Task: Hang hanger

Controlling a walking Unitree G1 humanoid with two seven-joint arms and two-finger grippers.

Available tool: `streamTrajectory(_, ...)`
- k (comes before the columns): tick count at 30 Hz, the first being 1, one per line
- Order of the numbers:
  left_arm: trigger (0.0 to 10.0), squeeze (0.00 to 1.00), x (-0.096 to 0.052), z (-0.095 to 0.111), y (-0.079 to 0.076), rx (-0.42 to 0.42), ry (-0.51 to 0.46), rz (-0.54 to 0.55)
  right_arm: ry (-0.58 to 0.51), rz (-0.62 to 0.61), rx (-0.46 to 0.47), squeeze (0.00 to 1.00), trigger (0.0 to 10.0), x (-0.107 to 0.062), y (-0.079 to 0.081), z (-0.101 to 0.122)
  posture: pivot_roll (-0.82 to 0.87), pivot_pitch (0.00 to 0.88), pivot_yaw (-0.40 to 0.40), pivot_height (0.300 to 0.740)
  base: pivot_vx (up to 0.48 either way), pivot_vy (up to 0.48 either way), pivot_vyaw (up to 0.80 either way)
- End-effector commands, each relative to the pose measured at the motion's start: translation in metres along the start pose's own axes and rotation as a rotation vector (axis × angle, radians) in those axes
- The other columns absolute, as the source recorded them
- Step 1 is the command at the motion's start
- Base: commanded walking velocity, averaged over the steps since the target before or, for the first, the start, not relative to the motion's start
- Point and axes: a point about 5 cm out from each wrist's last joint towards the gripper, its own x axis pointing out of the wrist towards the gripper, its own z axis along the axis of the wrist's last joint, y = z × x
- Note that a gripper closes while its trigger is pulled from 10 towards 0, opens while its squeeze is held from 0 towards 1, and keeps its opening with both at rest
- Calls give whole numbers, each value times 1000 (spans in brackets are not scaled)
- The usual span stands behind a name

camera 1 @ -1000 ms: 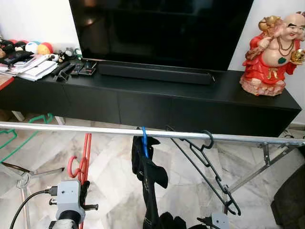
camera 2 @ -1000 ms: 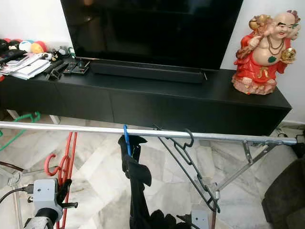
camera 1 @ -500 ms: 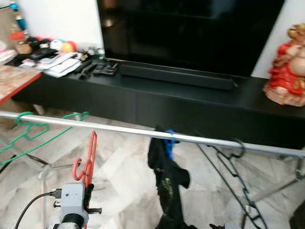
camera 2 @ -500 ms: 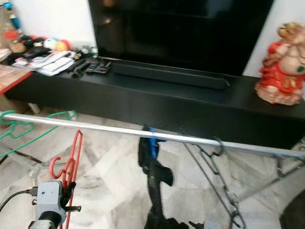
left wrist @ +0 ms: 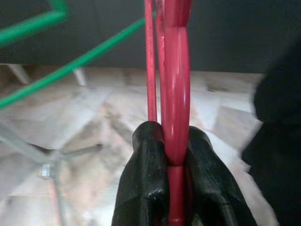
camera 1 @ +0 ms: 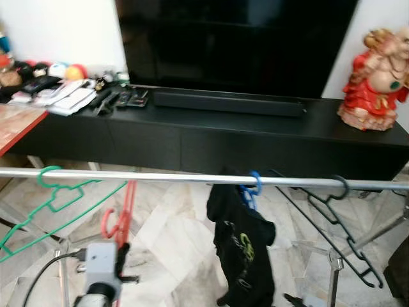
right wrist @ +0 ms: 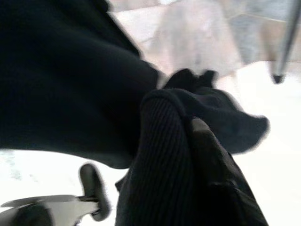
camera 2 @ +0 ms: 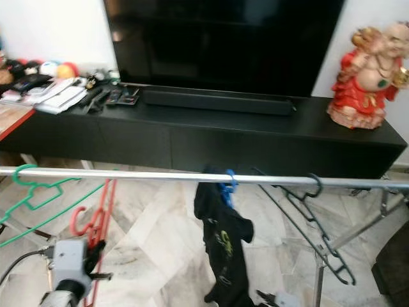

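Red hanger (left wrist: 175,94) is clamped in the left gripper (left wrist: 175,155) below the rail (camera 1: 160,176); hooking is next. Right gripper's (right wrist: 188,155) fingers cannot be judged.

Rail (camera 1: 160,176) spans view left to right, before TV cabinet (camera 1: 192,137). On rail, left to right: hanger (camera 1: 51,198), garment on hanger (camera 1: 246,246), wire hanger (camera 1: 332,217). Left hand (left wrist: 169,188) below rail, clamping hanger (left wrist: 175,94). Statue (camera 1: 374,80) on cabinet, right.

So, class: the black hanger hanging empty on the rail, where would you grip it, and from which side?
Grip the black hanger on its long slanted arm, below the hook on the rail. Come from the robot's side: the bar hangs bare, whereas the hook wraps the rail.
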Motion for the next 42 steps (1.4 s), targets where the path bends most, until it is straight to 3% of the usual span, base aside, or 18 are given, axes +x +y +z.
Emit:
streamTrajectory(1,10000,0,1,1,-7,-2,-10,-20,-8,-31,10,0,10000,0,-11,4,52,36,-1,740,0,0,0)
streamTrajectory(42,10000,0,2,4,-14,9,-38,-34,-1,-43,-37,0,10000,1,-6,6,55,52,-11,740,0,0,0)
